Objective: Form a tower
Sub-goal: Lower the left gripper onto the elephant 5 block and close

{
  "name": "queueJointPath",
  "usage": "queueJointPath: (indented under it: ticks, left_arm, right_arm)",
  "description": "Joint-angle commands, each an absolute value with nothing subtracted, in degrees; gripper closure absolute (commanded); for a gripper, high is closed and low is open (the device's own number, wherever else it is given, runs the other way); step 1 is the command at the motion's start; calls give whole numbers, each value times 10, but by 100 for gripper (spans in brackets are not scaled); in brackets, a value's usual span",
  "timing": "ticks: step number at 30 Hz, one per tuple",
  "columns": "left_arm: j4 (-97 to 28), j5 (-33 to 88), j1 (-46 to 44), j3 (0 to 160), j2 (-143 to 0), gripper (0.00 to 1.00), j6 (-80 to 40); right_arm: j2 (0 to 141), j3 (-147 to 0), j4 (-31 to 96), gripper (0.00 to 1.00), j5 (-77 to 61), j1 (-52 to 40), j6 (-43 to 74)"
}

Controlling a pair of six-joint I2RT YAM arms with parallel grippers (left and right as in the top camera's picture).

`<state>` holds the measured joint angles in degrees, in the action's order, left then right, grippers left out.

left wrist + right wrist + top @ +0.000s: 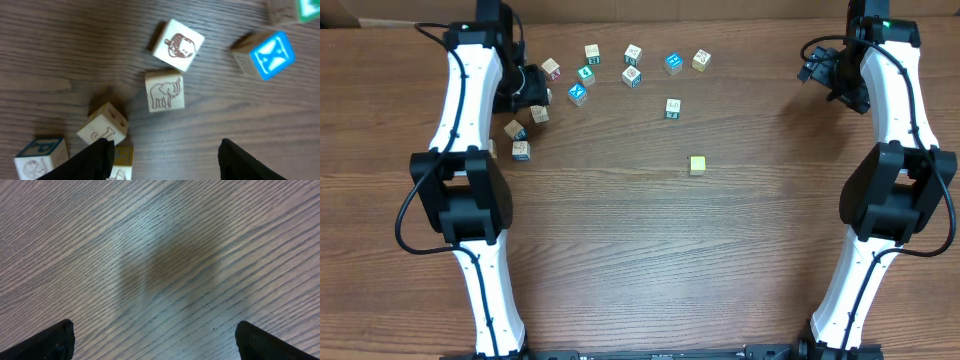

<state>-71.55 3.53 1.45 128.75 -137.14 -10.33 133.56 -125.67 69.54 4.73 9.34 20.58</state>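
Two hands stood empty: my left hand (162, 152) gaped partway near the elephant cube (165, 90), my right hand (155, 337) wide over the desk (160, 240). The tower (697, 165) sat mid-desk, showing only its yellow-green top.

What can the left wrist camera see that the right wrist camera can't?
Only the left wrist view shows picture cubes: an acorn cube, an elephant cube just below it, and a blue X cube off to the right. Only the right wrist view shows a soft dark shadow on bare wood, with no cubes at all. Both show the wood-grain table and a pair of black fingers at the bottom edge, standing apart: the left fingers and the right fingers.
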Motion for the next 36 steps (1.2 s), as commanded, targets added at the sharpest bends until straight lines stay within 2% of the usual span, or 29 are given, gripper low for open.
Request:
queueJointPath:
  ticks: [1,4,12,16,24,27,31,34,36]
  left_arm:
    - [-701,21,14,1298,-1404,35,-138]
    - [-682,34,14,1298,-1421,36,-137]
    - [-655,34,9,1298,-1430,48,-135]
    - [-653,34,4,1297,-1431,61,-133]
    - [-645,10,-11,1294,-1432,60,-127]
    - [-652,-8,-13,1294,-1432,56,-127]
    - [-658,-25,-13,1291,-1432,55,-126]
    - [-659,-25,-13,1290,-1432,63,-126]
    - [-659,-25,-13,1286,-1432,65,-127]
  right_arm:
    - [1325,-1263,693,0,51,94,208]
    - [1325,-1263,693,0,51,94,208]
    - [1325,-1263,693,0,51,94,208]
    - [1325,-1263,693,0,51,94,208]
    - [1325,-1263,693,0,51,94,208]
    - [1325,-1263,693,0,51,94,208]
    - [1325,-1263,693,0,51,94,208]
    - [1325,-1263,693,0,51,94,208]
    - [1325,-1263,693,0,51,94,208]
